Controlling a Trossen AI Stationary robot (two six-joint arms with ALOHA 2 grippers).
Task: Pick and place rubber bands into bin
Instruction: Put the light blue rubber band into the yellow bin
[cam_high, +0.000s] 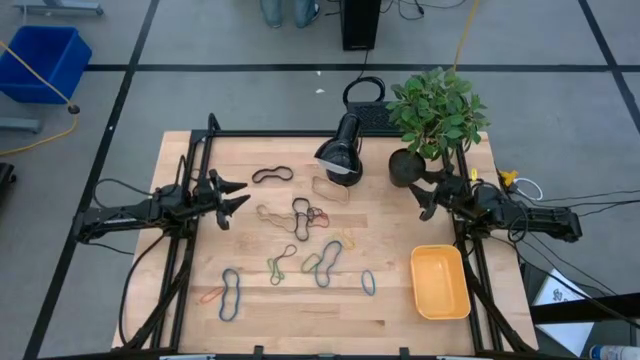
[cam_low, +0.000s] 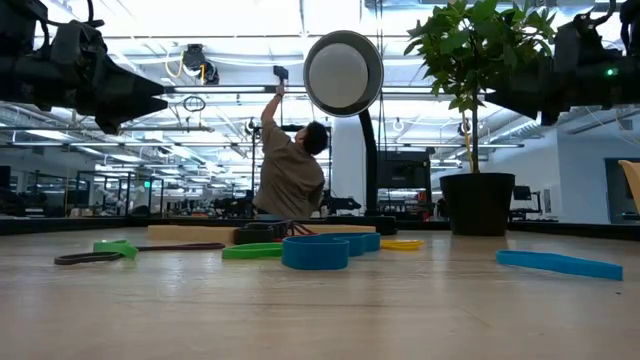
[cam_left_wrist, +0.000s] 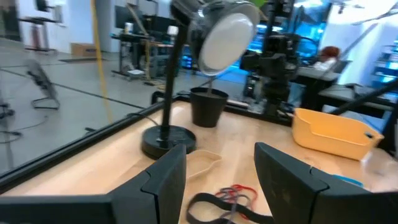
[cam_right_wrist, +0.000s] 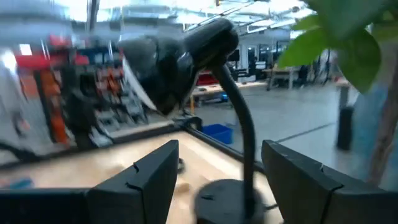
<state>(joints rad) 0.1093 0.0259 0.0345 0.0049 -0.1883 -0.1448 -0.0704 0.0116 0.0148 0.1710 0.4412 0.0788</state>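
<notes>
rubber bands: coloured loops, perhaps tangled | bin: yellow | both claws released, nothing held

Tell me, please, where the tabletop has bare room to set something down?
Bare wood lies between the blue band and the yellow bin, and along the left edge under the left gripper. The middle is crowded with rubber bands; the lamp and plant fill the back.

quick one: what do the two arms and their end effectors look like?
Both arms are dark, slim and jointed, with black cables trailing off the table edges. The left end effector and right end effector each end in two dark, angular, wedge-shaped fingers. No markings are legible.
</notes>
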